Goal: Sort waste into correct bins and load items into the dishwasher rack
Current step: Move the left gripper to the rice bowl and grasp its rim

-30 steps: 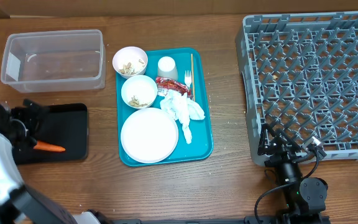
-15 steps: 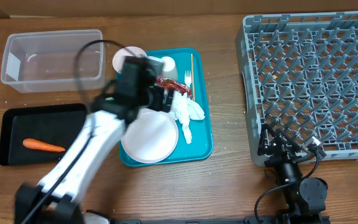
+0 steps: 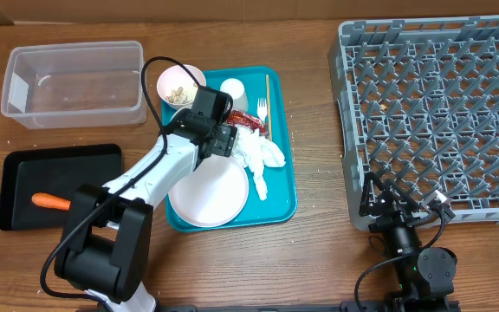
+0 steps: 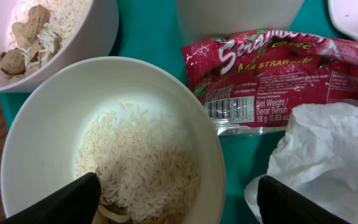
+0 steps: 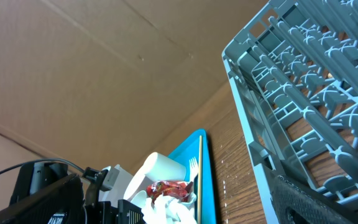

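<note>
My left gripper [image 3: 217, 139] hangs low over the teal tray, open, straddling the right rim of a white bowl [image 4: 110, 143] that holds rice. One finger is inside the bowl and the other is over the crumpled tissue [image 4: 334, 149]. The red wrapper [image 4: 272, 68] lies just beyond. A second bowl [image 3: 178, 84] with scraps, a cup [image 3: 232, 89], a chopstick [image 3: 267, 91], a fork [image 3: 262, 108] and the plate [image 3: 210, 195] share the tray. The carrot [image 3: 50, 201] lies on the black tray [image 3: 24, 165]. My right gripper [image 3: 401, 201] rests open and empty by the grey rack [image 3: 440, 104].
The clear tub [image 3: 74, 82] stands at the back left with nothing visible in it. The teal tray [image 3: 280, 195] sits mid-table. In the right wrist view the rack [image 5: 303, 93] looms close on the right, and a cardboard wall runs along the back.
My left arm left the carrot on the black tray, swung right to the teal tray and came down over the rice bowl. The right arm has not moved.
</note>
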### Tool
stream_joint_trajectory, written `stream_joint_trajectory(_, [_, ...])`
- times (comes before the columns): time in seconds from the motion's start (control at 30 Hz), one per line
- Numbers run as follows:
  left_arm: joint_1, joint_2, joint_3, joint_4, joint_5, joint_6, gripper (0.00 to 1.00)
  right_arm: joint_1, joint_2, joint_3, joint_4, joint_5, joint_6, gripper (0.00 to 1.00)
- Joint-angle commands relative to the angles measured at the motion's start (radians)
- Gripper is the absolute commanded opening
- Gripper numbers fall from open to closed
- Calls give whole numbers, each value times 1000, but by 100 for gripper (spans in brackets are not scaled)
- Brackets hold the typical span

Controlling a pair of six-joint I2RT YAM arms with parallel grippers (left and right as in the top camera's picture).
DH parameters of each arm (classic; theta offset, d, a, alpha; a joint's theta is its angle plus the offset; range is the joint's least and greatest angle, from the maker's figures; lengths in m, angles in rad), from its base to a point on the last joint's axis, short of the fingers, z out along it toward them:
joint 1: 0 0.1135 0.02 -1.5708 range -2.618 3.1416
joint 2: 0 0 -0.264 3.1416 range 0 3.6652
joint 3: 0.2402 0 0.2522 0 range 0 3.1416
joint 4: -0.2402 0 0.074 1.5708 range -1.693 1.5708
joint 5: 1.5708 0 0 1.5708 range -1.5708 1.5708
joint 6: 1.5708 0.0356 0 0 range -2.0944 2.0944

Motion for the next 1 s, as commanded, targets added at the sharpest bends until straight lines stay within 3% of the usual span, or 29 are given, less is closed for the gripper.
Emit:
stream_joint_trajectory(0.0, [8,14,0,4,54,15,77,6,-6,-10,5,10,0,100])
stream_joint_trajectory(0.2, [7,18,-1,-12,53,34,66,6,-6,-10,5,10,0,100])
stream_joint_trajectory(0.53, [7,57,5,-16,48,45,64,6,-6,-10,5,10,0,100])
stream_joint_trajectory(0.83, [7,48,43,-27,49,40,46,6,-6,-10,5,10,0,100])
stream_joint_trajectory(0.97, [7,48,43,-42,49,40,44,6,-6,-10,5,10,0,100])
